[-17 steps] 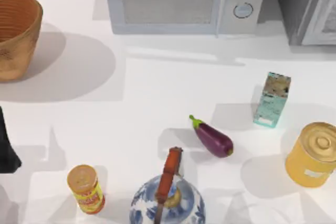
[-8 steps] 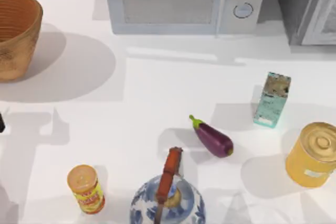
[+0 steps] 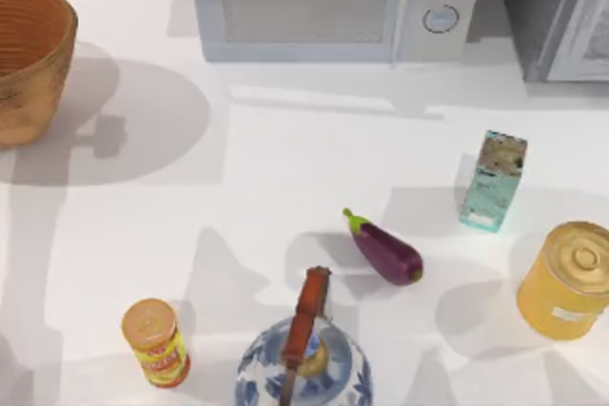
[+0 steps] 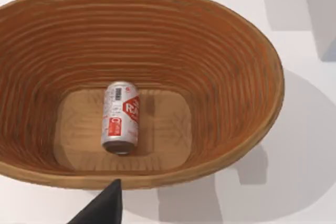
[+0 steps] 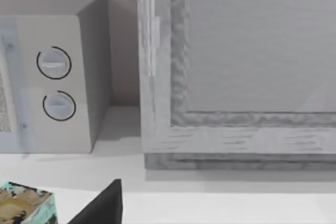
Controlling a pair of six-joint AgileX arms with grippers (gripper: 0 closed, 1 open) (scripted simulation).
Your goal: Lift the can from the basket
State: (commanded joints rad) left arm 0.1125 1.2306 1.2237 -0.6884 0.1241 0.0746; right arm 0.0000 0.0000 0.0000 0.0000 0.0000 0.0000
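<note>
Not yet lifted: can lying sideways on basket floor. Left tool hovering at the rim, finger state impossible to tell; descent, grasp, lift remaining.

The can, small and white with red marking, lies on its side on the flat bottom of the basket, a wide orange-brown wicker bowl at the worktop's far left.
</note>
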